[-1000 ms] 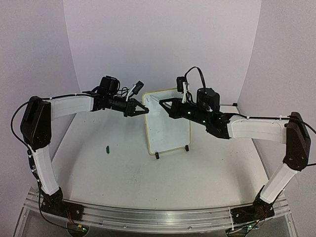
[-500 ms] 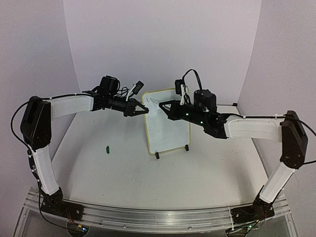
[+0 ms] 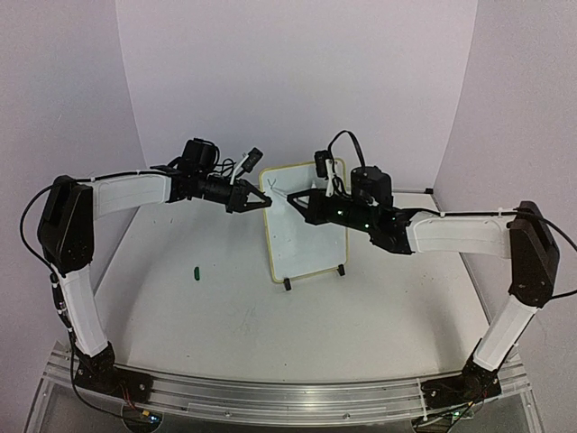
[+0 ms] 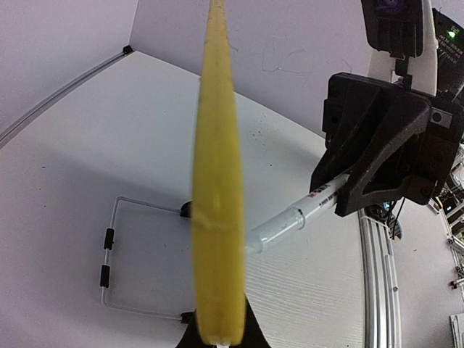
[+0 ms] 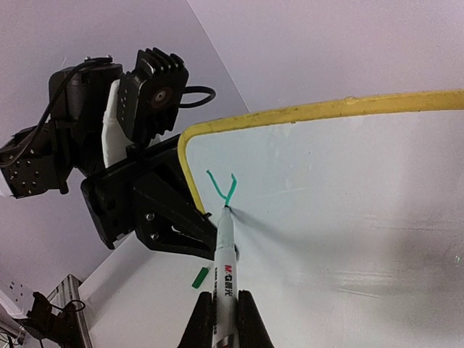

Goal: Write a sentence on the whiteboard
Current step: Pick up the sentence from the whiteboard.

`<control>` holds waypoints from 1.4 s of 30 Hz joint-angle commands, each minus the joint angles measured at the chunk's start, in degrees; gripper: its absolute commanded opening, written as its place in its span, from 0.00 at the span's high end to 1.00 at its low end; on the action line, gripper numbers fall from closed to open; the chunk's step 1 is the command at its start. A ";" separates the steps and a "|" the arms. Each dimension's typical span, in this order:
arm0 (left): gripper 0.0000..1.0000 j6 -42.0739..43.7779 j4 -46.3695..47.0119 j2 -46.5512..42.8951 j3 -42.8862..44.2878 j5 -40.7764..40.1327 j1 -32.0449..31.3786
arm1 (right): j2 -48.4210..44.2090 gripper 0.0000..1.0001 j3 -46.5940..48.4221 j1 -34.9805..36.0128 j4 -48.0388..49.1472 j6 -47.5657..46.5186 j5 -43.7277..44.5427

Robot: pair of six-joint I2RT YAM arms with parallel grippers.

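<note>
Subject: the whiteboard (image 3: 306, 230) stands upright on its black feet (image 3: 287, 284) near mid-table, slightly toward 12 o'clock in the top view. Its pale-yellow frame is intact on the visible edges.

The sentence (image 5: 222, 185): only one green mark is present, a forked stroke like a "Y", in the board's 11 o'clock corner. The rest of the writing face is blank.

Marker (image 5: 225, 272): the tip touches the board at the foot of the green stroke, and the barrel slants away toward 6 o'clock in the right wrist view.

Right gripper (image 5: 225, 313): its fingers are clamped narrowly on the marker barrel. It reaches the board face from 3 o'clock.

Left gripper (image 3: 262, 202): its fingers are pinched onto the board's frame at about 10 o'clock. In the left wrist view, the yellow edge runs straight up from between them.

Wire stand (image 4: 107, 255): it lies on the table behind the board, joined at the feet.

A green cap (image 3: 195, 270) lies on the table (image 3: 225, 325), well apart from the board at its 8 o'clock.
</note>
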 commanded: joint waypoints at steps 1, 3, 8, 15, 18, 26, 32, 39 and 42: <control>1.00 0.80 -4.39 0.75 1.32 0.20 -0.43 | 0.59 1.00 1.49 -0.33 0.57 -0.69 0.24; 1.00 0.80 -4.38 0.73 1.34 0.21 -0.43 | 0.38 1.00 1.24 -0.33 0.57 -0.62 1.06; 1.00 0.85 -4.50 0.65 1.42 0.17 -0.45 | -0.22 1.00 0.02 -0.30 0.56 -0.35 2.40; 1.00 0.90 -4.59 0.52 1.53 0.19 -0.43 | -0.81 1.00 -2.67 -0.33 0.68 0.73 1.78; 1.00 0.89 -4.56 0.48 1.54 0.15 -0.43 | -1.10 1.00 -3.78 -0.33 0.89 1.16 1.42; 1.00 1.00 -4.77 0.47 1.67 0.04 -0.43 | -4.60 1.00 -6.35 -0.29 2.63 1.20 -0.91; 1.00 0.90 -4.86 0.54 1.79 0.07 -0.43 | -7.26 1.00 -6.46 -0.32 4.02 1.63 -1.59; 1.00 1.02 -4.94 0.40 1.70 0.05 -0.43 | -4.12 1.00 -3.90 -0.93 4.02 2.15 -1.44; 1.00 0.98 -4.94 0.32 1.71 0.08 -0.43 | -3.29 1.00 -3.34 -1.32 4.02 2.46 -1.41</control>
